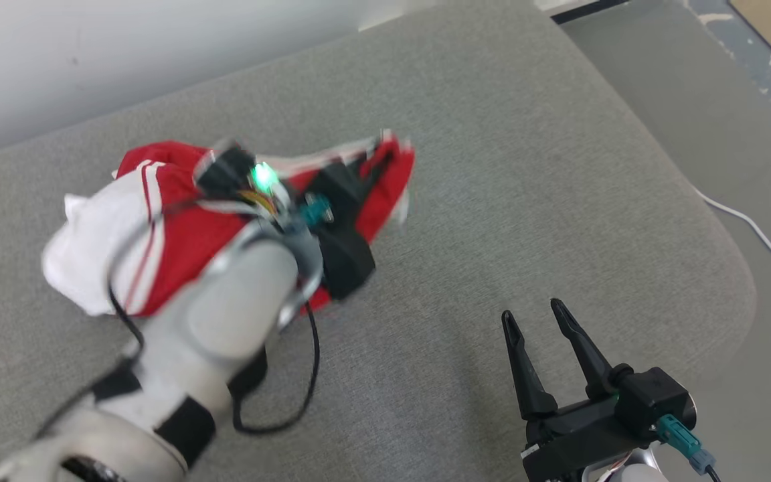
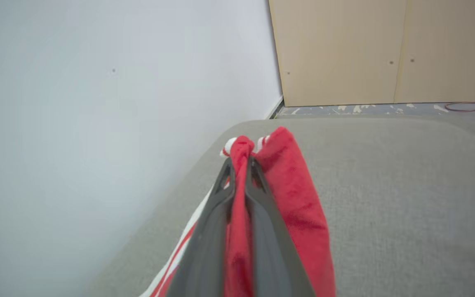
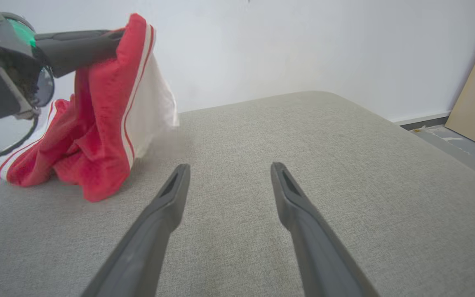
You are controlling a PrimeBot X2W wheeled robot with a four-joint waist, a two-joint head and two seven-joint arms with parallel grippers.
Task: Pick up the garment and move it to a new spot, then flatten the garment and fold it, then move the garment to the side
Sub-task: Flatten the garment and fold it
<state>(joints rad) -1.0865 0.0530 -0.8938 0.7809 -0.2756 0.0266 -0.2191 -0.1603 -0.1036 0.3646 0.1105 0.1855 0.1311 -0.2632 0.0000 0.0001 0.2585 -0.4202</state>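
The garment (image 1: 178, 234), red with white stripes and a white panel, sits toward the left and far side of the grey cushion (image 1: 492, 167), close to the pale wall (image 2: 97, 103). Its top edge is lifted off the cushion while its lower folds rest crumpled on the fabric, as my right wrist view shows (image 3: 97, 136).

My left pincer (image 2: 241, 163) is clenched on that raised edge. A narrow fold of red cloth is pinched between my two fingers, and more of it drapes down along the right side of them. In the head view this pincer (image 1: 385, 152) is blurred, so I can only say that its tips seem to lie at the garment's right end.

My right pincer (image 1: 531, 309) is released, its fingers spread wide with nothing between them. It hovers over bare cushion, well apart from the garment, which lies ahead and to its left (image 3: 230, 166).

Beyond the cushion's far right corner stands a wooden panel (image 2: 386, 49), and a white cable (image 1: 753, 227) runs across the floor (image 1: 707, 134) on the right.
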